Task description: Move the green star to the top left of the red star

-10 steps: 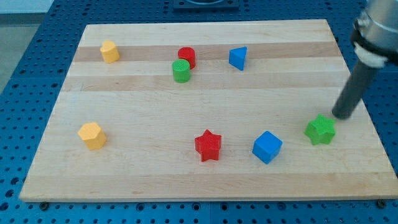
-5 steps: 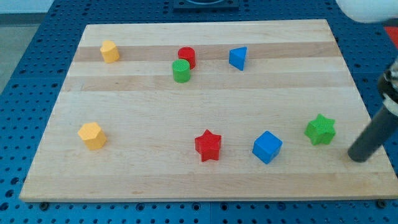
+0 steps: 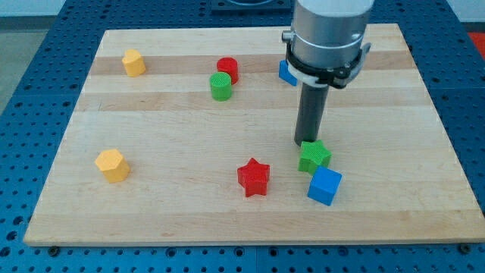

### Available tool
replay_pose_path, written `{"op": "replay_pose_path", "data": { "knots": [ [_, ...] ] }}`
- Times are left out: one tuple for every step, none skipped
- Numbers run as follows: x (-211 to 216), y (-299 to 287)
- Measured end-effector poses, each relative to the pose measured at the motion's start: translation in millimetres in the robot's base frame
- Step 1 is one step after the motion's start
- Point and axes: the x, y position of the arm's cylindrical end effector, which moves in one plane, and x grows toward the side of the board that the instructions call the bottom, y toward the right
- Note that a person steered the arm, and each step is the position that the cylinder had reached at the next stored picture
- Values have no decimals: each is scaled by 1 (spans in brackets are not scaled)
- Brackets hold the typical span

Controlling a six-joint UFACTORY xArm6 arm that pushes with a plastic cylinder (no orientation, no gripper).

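1. Hand: none on this arm, so no grasp state applies; my tip touches the green star's top edge.
2. Green star sits right of the red star, touching the blue cube, on the desk.

Lighting: bright, even, diffuse, apparently from overhead. Shadows: short and soft, one at the base of my tip, faint ones under the blocks on either side of it. Glare: mild sheen on the pale arm housing above my tip. Focus: sharp throughout; no motion blur. Edge distortion: none evident.
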Motion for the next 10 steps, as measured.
{"op": "replay_pose_path", "data": {
  "knots": [
    [-5, 30],
    [26, 40],
    [26, 40],
    [52, 37],
    [52, 39],
    [52, 34],
    [43, -6],
    [20, -54],
    [2, -95],
    [-8, -113]
  ]
}}
